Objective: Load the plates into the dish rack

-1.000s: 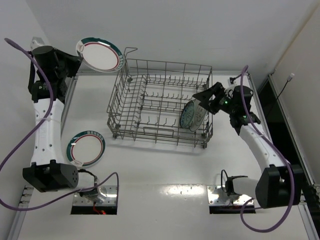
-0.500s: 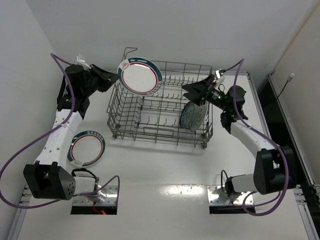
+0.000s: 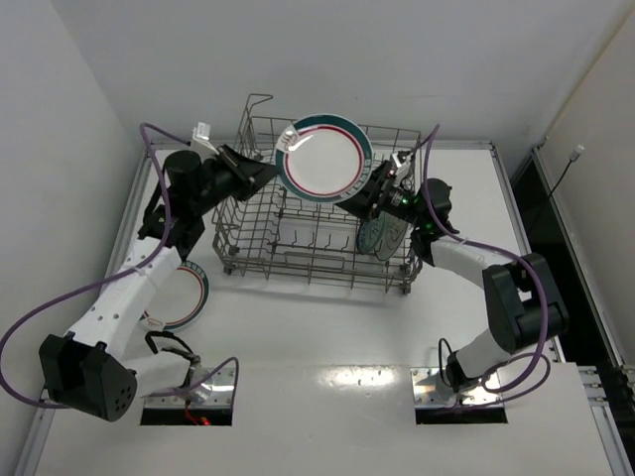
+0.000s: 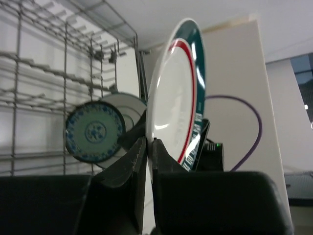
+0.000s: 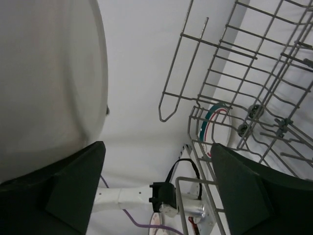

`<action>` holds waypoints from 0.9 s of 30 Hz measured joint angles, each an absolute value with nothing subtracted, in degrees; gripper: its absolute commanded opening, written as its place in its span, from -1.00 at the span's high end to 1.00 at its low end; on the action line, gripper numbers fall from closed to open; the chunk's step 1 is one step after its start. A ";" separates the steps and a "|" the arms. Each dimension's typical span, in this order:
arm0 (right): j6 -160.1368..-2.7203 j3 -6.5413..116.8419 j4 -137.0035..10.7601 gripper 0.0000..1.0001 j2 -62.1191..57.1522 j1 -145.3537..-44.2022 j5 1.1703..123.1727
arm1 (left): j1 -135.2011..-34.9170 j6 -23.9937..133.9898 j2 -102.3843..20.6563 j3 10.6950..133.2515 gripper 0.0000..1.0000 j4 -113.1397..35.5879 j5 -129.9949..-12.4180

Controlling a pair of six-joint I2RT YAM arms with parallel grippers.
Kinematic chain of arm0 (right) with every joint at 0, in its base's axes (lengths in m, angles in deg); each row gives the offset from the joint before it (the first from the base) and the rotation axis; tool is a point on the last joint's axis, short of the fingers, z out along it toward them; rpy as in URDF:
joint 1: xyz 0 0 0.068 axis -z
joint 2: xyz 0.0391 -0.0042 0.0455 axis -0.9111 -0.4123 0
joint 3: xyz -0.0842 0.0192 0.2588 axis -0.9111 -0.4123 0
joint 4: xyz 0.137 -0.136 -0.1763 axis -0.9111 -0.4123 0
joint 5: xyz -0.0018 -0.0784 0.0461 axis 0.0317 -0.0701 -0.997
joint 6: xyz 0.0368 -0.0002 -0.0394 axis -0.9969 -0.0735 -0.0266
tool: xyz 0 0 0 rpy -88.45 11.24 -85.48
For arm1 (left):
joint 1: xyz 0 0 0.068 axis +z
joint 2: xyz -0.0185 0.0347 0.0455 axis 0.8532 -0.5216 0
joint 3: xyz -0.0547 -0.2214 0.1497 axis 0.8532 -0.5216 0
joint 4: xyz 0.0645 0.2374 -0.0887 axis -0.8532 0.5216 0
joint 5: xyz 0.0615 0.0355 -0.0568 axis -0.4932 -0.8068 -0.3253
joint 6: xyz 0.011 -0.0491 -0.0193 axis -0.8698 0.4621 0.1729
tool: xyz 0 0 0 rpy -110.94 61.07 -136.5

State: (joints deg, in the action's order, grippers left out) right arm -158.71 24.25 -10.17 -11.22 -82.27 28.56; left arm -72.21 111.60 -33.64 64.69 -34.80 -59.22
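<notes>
My left gripper (image 3: 270, 175) is shut on the rim of a large white plate (image 3: 324, 159) with a green-and-red band and holds it upright over the dish rack (image 3: 316, 279). In the left wrist view the plate (image 4: 177, 98) stands edge-on between my fingers (image 4: 132, 161). My right gripper (image 3: 363, 199) is open beside the plate's right lower edge; the plate's back (image 5: 44, 73) lies by one finger (image 5: 73, 186). The teal plate (image 3: 377, 230) and the grey plate (image 3: 398, 236) stand in the rack's right end. A second banded plate (image 3: 189, 297) lies on the table, partly hidden by my left arm.
The rack's raised handle loop (image 3: 256, 100) stands at its back left corner. Rows of upright tines (image 3: 308, 236) fill the rack's floor. White walls enclose the table on the left and at the back. The purple cable (image 3: 60, 297) hangs by my left arm.
My left arm has swung the banded plate right, from the rack's back left corner to over its middle. My right gripper has moved left and up to the plate's edge.
</notes>
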 measured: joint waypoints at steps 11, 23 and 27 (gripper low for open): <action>-159.28 22.87 -7.72 0.02 -9.52 -82.19 31.03 | -77.39 112.89 -30.54 61.10 1.00 -34.96 -60.03; -158.73 18.30 -10.10 -0.13 -5.32 -77.57 31.66 | -75.99 111.54 -30.30 63.13 1.00 -31.85 -61.10; -158.86 15.98 -10.32 -0.13 -4.08 -73.95 31.66 | -75.33 110.86 -30.69 65.52 1.00 -31.48 -61.93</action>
